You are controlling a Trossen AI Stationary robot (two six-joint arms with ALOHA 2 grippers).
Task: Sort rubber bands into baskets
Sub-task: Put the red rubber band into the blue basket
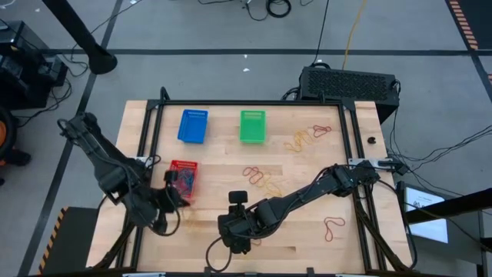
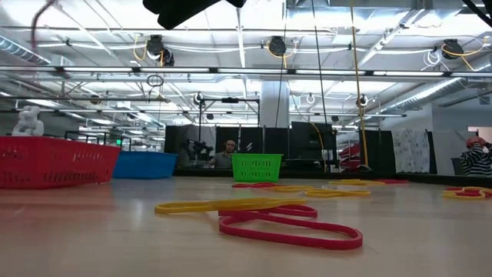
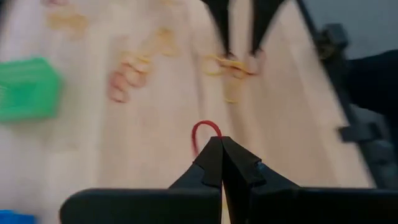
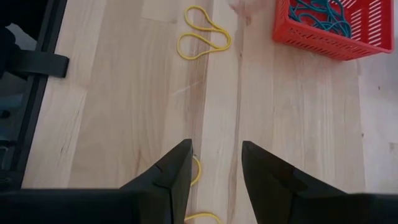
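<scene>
No readable writing anywhere right now: no label, brand, number or sign comes through on the baskets, the counter, the arms or the room behind. The white sheet (image 1: 425,206) right of the counter carries print too small to read.

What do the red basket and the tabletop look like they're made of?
Red basket: looks like moulded plastic, with thin uniform ribs, open slots and a slight sheen. Tabletop: looks like wood, pale joined planks with visible grain and a smooth, faintly glossy finish; solid or veneer can't be told.
</scene>
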